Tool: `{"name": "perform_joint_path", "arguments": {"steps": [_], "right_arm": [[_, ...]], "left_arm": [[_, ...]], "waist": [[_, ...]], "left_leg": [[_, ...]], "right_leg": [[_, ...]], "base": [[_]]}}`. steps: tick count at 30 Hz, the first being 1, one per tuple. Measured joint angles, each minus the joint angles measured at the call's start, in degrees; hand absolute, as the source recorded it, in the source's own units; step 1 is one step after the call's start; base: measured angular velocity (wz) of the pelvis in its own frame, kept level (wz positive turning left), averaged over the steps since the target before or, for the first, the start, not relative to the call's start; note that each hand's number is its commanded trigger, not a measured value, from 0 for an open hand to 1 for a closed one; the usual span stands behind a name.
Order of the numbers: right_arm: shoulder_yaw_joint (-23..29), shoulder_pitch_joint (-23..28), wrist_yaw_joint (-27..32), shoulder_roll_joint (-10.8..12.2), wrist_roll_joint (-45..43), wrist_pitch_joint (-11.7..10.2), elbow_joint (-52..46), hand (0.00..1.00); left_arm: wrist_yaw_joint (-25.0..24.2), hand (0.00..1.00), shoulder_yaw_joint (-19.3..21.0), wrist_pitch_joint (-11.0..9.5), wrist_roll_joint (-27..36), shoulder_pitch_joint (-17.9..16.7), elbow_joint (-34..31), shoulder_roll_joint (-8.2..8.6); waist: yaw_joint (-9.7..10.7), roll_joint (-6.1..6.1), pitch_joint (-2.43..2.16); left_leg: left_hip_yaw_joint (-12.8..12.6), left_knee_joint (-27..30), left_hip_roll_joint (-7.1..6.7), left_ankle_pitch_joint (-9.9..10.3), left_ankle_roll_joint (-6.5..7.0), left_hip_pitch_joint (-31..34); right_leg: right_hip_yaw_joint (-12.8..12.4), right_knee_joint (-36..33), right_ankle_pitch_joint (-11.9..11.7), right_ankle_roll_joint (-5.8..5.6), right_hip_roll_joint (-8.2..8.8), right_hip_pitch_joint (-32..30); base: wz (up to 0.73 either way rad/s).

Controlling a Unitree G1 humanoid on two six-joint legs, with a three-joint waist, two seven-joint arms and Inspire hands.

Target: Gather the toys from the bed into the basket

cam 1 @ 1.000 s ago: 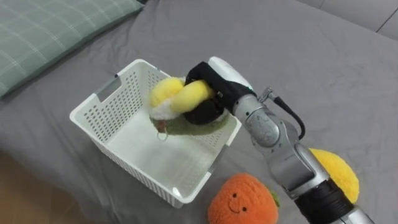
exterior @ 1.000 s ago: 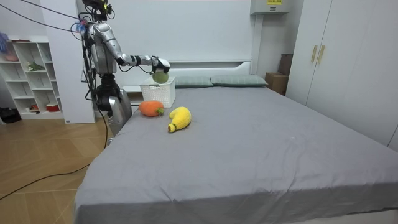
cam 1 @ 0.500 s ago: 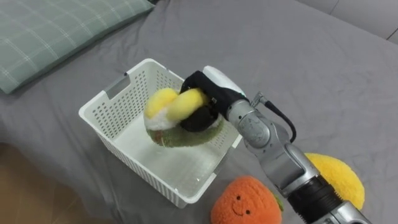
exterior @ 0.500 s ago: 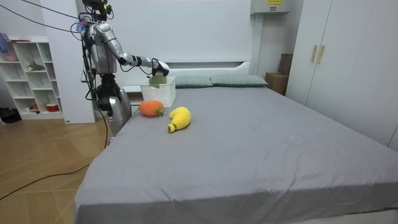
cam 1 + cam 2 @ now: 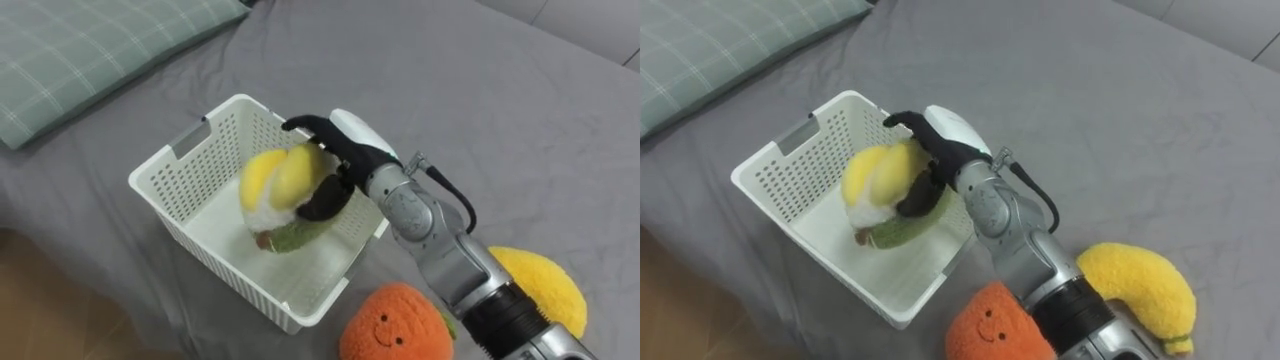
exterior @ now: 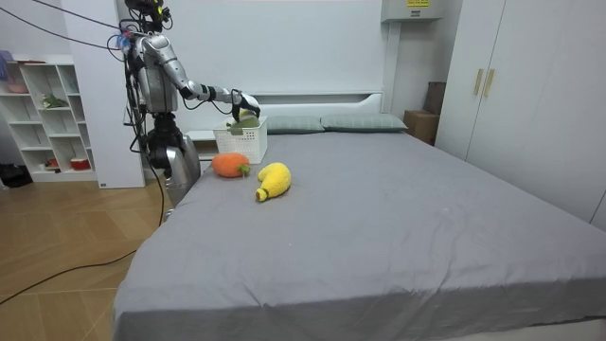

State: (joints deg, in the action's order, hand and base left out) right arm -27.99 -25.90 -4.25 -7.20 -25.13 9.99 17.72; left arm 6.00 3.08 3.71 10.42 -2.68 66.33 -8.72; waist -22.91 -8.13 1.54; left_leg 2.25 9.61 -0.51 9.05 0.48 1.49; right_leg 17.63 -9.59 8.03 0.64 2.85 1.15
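Observation:
My right hand (image 5: 350, 150) hangs over the white slotted basket (image 5: 270, 270) on the grey bed, its dark fingers partly open and still curved. A yellow, white and green plush toy (image 5: 280, 190) is just under the palm, blurred, inside the basket's mouth; whether it still touches the fingers I cannot tell. An orange plush with a face (image 5: 395, 325) lies right of the basket by my forearm. Beyond it lies a yellow banana-shaped plush (image 5: 535, 285). In the room view I stand at the bed's side, right arm stretched over the basket (image 6: 241, 140).
A green checked pillow (image 5: 90, 50) lies at the far left by the bed's head. The grey cover stretches wide to the right. A white shelf (image 6: 43, 114) stands behind me and wardrobes (image 6: 530, 85) at the room view's right.
The right hand's fingers have begun to uncurl from the plush toy, and the toy has sunk from above the rim into the basket's mouth. The camera shifted slightly early on.

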Motion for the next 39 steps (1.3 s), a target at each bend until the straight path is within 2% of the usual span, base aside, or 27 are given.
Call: {"name": "perform_joint_path", "arguments": {"steps": [11, 20, 25, 29, 35, 39], "right_arm": [[0.1, 0.0, 1.5, 0.0, 0.0, -0.2, 0.0, 0.0], [2.4, 0.0, 2.2, -0.5, 2.6, -1.9, -1.1, 0.0], [3.0, 0.0, 2.6, -2.0, 4.6, -3.1, -2.9, 0.0], [4.1, 0.0, 2.8, -3.6, 7.4, -3.2, -3.0, 0.0], [7.8, 0.3, 3.5, -6.0, 7.4, -3.2, -5.3, 0.0], [12.3, 2.3, 3.7, -6.3, 7.4, -3.2, -7.9, 0.0]], "left_arm": [[0.0, 0.0, 0.1, 0.0, -0.4, 0.0, 0.0, 0.0], [0.1, 0.0, 0.1, 0.0, -1.6, 0.0, -0.3, 0.08], [0.1, 0.0, 0.1, -0.1, -1.5, -0.5, -0.3, 0.11], [0.1, 0.0, 0.3, -0.1, -1.0, -0.5, -0.1, 0.12], [1.5, 0.0, 0.7, 0.0, -1.1, -1.5, -1.2, 0.23], [2.2, 0.0, 1.3, -0.1, -1.5, -1.7, -1.2, 0.3]], "waist": [[0.0, 0.0, 0.0], [1.0, 0.22, -0.14], [2.4, 0.59, -0.33], [3.8, 0.66, -0.45], [6.7, 0.37, -0.69], [8.4, 0.22, -0.84]], "left_leg": [[-0.1, 0.0, 0.0, 0.0, 0.0, 0.0], [-0.5, 0.1, 0.02, 0.0, 0.02, -0.2], [-0.5, 0.0, -0.01, -0.1, 0.11, -0.2], [-0.5, 0.0, -0.01, -0.1, 0.12, -0.2], [-0.9, 0.1, -0.01, -0.1, 0.15, -0.8], [-1.4, 0.0, 0.04, -0.1, 0.15, -1.4]], "right_leg": [[-0.1, 0.0, 0.0, 0.0, 0.01, 0.0], [-0.3, 0.0, 0.0, -0.01, 0.03, -0.1], [-0.2, 0.0, 0.0, -0.01, 0.06, 0.1], [-0.2, 0.0, 0.0, -0.01, 0.1, 0.1], [-0.6, 0.0, 0.0, -0.01, 0.09, 0.1], [-1.4, 0.0, 0.0, -0.02, 0.05, 0.5]], "base": [[0.0], [-0.01], [0.0], [0.0], [-0.02], [-0.08]]}}
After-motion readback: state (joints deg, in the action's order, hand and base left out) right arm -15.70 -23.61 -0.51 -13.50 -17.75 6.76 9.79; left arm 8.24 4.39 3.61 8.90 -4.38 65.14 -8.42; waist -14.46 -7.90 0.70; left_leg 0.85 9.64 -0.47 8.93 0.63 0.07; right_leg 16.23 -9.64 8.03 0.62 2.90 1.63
